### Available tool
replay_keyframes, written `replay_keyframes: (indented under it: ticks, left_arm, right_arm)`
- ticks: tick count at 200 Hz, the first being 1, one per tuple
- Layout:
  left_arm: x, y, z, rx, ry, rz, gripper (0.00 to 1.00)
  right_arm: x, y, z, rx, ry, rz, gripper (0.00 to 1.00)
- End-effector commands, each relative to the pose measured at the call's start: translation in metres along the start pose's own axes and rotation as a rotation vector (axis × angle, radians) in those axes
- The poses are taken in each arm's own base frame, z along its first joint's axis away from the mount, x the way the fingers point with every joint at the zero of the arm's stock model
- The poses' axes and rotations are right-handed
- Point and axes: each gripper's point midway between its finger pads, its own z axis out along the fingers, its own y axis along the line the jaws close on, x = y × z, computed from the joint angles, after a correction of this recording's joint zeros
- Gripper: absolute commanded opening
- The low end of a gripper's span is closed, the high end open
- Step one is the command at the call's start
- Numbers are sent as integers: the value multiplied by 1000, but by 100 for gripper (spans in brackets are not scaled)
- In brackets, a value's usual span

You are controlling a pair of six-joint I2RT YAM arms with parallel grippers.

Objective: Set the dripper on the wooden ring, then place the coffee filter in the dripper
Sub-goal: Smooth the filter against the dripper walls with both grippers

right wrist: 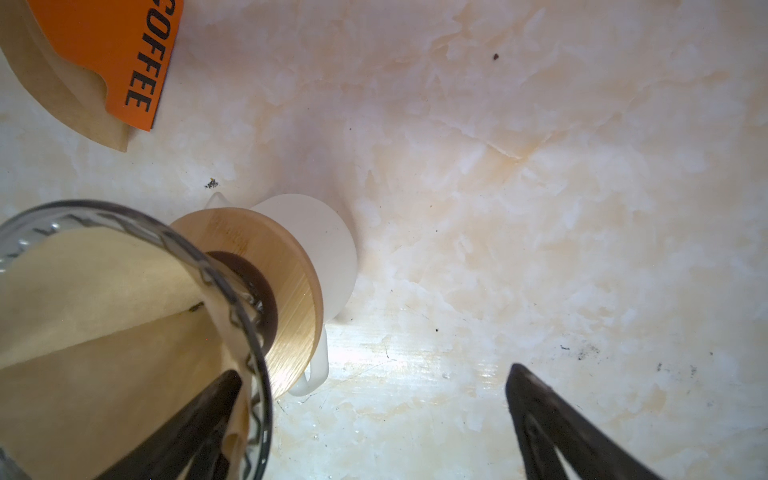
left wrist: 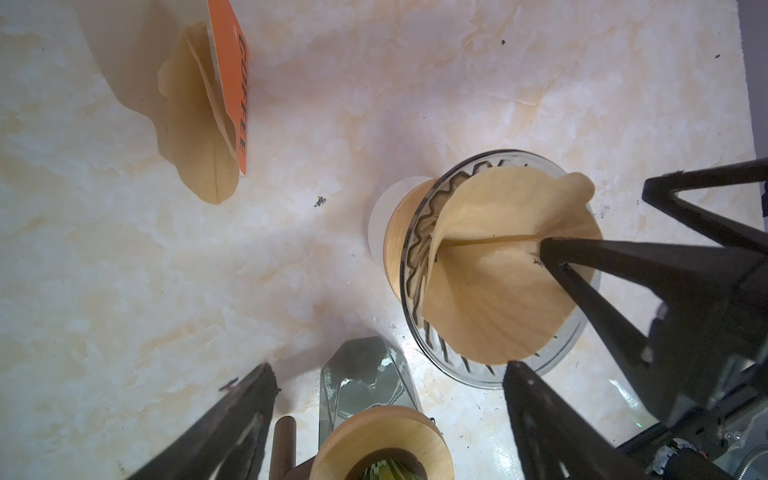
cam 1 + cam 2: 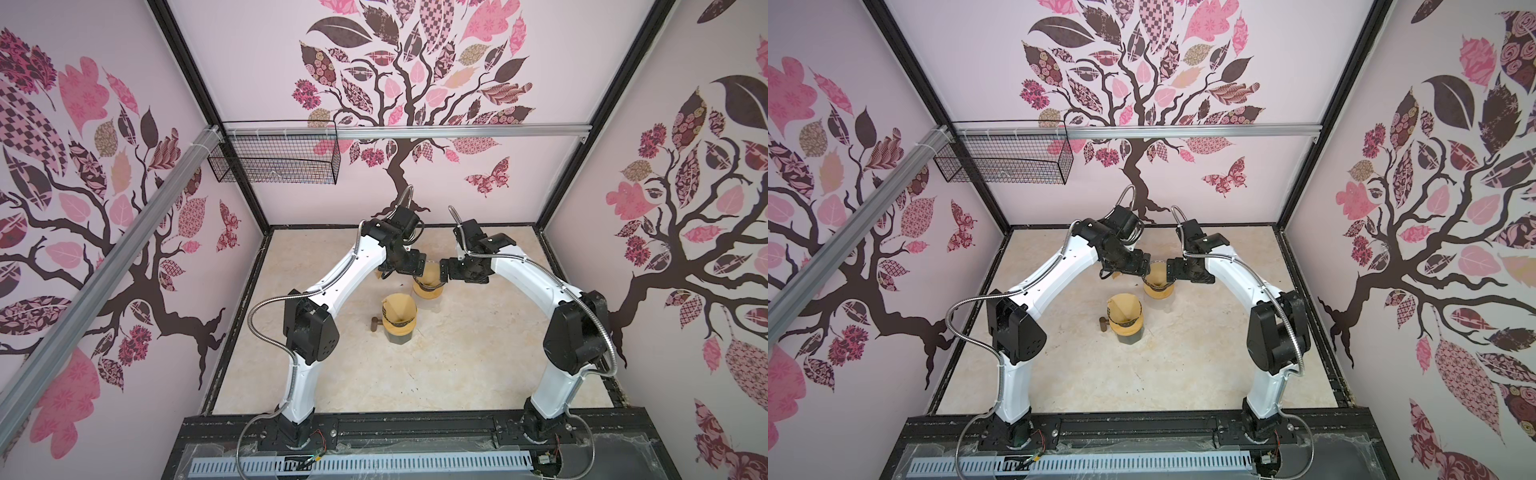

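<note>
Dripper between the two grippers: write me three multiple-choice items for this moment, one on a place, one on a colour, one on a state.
1. Where is the paper filter relative to the glass dripper?
A. lying flat beside it
B. seated inside it
C. pinned underneath it

2. What colour is the COFFEE label on the filter pack?
A. blue
B. white
C. orange

3. How does the right gripper stand?
A. open, one finger inside the filter, one outside the rim
B. shut on the filter
C. shut on nothing

Answers:
1 B: the cone sits within the glass rim in both wrist views.
2 C: the label is plainly orange.
3 A: its fingers stand wide apart, either side of the rim.
</note>
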Motion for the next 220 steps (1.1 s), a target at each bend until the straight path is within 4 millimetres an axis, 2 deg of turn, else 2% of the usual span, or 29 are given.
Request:
replay_keyframes:
  ticks: [1,135,220]
  left_arm:
    - [-3,-2,0,14,-9,-11,88]
    - [-4,4,27,-20,38,-15,88]
    - [8,3,35,-1,72,-14,87]
  right_arm:
    - [-11,3,-14,4,-33,-15,100]
    - [-14,6,-24,-18,-48,-15,100]
    - [-19,8,-29,-22,-64,-14,100]
